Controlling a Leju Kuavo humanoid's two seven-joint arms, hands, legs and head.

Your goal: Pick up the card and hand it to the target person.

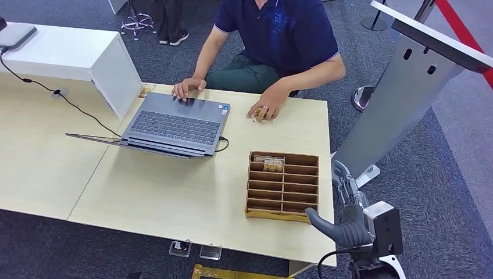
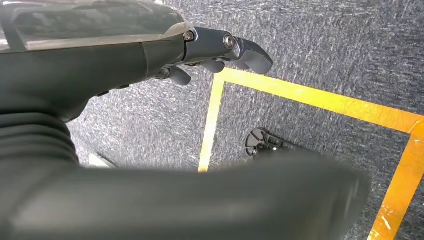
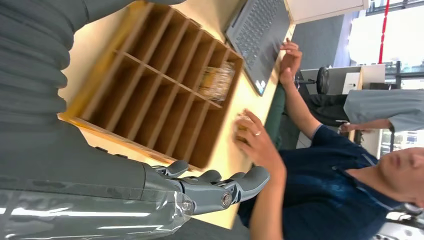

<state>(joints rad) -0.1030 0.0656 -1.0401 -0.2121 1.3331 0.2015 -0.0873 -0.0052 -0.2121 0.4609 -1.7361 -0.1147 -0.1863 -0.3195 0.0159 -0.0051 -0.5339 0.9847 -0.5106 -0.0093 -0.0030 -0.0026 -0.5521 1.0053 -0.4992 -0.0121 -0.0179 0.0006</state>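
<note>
A stack of cards stands in the far-left slot of the wooden slotted box on the table; the right wrist view shows the same cards in the box. My right hand hovers just off the box's right side at the table's near right corner, fingers apart and empty. My left hand hangs over the carpet with straight fingers, holding nothing. The person sits across the table, one hand resting on the tabletop over a small golden item.
An open laptop lies flat left of the box, the person's other hand on it. A white cabinet stands at the far left. A grey sign stand rises close to the table's right edge. Yellow tape marks the carpet.
</note>
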